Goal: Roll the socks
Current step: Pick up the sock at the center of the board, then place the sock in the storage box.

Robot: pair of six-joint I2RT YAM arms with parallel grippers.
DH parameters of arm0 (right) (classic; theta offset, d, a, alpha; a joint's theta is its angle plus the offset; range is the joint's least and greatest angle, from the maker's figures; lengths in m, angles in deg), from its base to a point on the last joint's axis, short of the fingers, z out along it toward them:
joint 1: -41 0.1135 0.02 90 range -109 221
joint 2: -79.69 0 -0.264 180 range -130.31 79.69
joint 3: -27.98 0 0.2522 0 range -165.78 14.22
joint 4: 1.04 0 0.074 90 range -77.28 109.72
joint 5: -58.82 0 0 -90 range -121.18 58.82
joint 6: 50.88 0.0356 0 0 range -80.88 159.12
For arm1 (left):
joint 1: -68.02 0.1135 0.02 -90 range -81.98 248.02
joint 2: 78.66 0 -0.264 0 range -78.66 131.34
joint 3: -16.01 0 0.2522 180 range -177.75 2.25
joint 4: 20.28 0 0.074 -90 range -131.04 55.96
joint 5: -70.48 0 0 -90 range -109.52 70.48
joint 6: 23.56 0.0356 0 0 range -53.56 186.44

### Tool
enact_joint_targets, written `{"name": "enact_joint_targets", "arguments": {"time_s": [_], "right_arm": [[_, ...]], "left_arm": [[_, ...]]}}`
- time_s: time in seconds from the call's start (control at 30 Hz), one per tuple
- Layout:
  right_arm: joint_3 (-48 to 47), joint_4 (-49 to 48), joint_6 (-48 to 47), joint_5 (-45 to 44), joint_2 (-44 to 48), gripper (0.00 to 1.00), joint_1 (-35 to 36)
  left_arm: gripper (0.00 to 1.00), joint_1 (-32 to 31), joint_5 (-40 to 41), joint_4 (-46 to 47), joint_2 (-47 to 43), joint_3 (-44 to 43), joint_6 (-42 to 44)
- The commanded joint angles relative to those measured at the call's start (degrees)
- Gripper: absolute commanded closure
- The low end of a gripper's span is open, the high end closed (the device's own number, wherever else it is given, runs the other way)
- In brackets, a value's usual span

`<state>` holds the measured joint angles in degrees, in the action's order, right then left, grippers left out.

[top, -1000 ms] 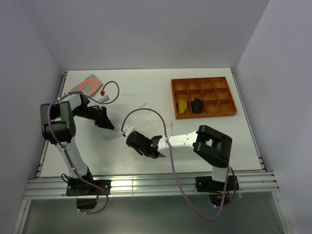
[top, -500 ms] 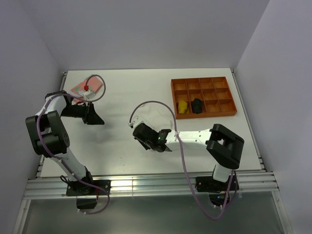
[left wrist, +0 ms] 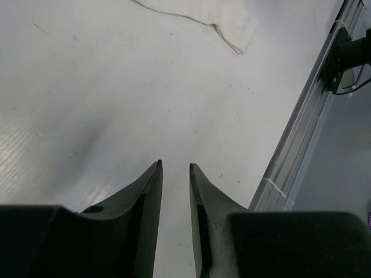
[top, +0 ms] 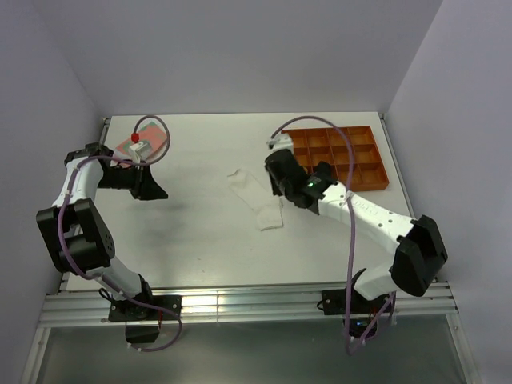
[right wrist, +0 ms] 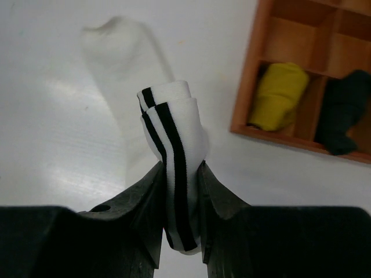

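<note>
Socks sit in 2 places: the striped sock (right wrist: 171, 124), folded into a small bundle, is pinched between the fingers of the right hand (right wrist: 177, 168) over the surface (right wrist: 52, 145), while the plain white sock (top: 258, 200) lies flat on the surface just left of that hand. To its right stands an orange tray (right wrist: 247, 81) with a yellow bundle (right wrist: 281, 95) and a black bundle (right wrist: 342, 119) in neighbouring compartments. The left hand (left wrist: 175, 168), well apart at the left side, is slightly spread and holds nothing.
</note>
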<state>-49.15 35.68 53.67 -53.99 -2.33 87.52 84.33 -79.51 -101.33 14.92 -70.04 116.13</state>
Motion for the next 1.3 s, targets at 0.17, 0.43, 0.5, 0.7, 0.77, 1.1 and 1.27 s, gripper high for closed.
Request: {"name": "enact_joint_targets", "arguments": {"time_s": [0.17,0.43,0.5,0.7,0.77,1.1,1.27], "right_arm": [[-7.8,8.1,0.3,-7.7,1.7,1.0,-16.5],[-8.3,5.6,-5.8,-15.6,-3.6,1.0,-27.3],[-7.6,4.4,-7.0,-16.6,-4.6,1.0,-28.9],[-7.0,2.9,-7.5,-18.6,-9.6,1.0,-34.4],[-8.0,3.6,-7.4,-20.4,-11.5,1.0,-35.4],[-11.9,6.4,-5.6,-25.2,-21.2,1.0,-36.1],[-14.2,9.1,-4.1,-26.5,-25.6,1.0,-36.2]], "left_arm": [[0.69,0.3,-5.1,-5.4,3.0,-7.3,2.9],[0.69,0.6,-8.5,-11.1,5.1,-13.5,6.5],[0.69,0.6,-8.5,-11.1,4.8,-13.9,6.1],[0.69,0.8,-8.3,-11.1,2.7,-14.1,6.5],[0.69,0.8,-8.5,-11.1,2.3,-14.0,6.7],[0.69,0.8,-8.4,-11.1,2.2,-13.7,7.5],[0.69,0.8,-8.1,-11.1,2.1,-13.0,8.3]]}}
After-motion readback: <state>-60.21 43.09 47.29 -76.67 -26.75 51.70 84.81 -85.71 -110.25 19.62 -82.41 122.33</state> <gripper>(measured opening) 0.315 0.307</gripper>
